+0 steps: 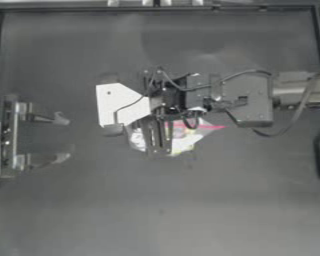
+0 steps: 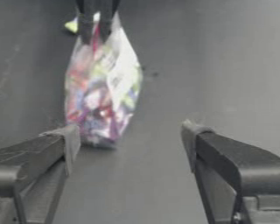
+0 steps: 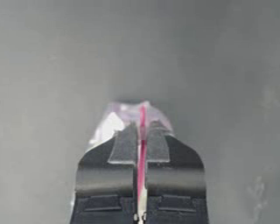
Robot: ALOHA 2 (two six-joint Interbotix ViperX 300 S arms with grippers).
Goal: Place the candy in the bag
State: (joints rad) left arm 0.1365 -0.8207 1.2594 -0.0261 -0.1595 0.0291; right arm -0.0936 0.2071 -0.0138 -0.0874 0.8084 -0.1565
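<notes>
The right claw [image 3: 141,144] is pinched tight on the pink strip of the bag [image 2: 101,87], holding it up near the middle of the tabletop [image 1: 156,210]. The left claw [image 2: 131,144] waits wide open near the left edge. The candy [image 2: 71,26] lies just behind the bag. The bag's mouth is squeezed shut, so the candy may not go in. The bag could also slip and fall. I count one bag, one loose candy, two claws.

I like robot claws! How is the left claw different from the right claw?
The left claw is wide open and holds nothing; the right claw is shut on the bag by its pink strip. The left one sits back at the table's side; the right one reaches to the middle. Both have two dark jaws.
</notes>
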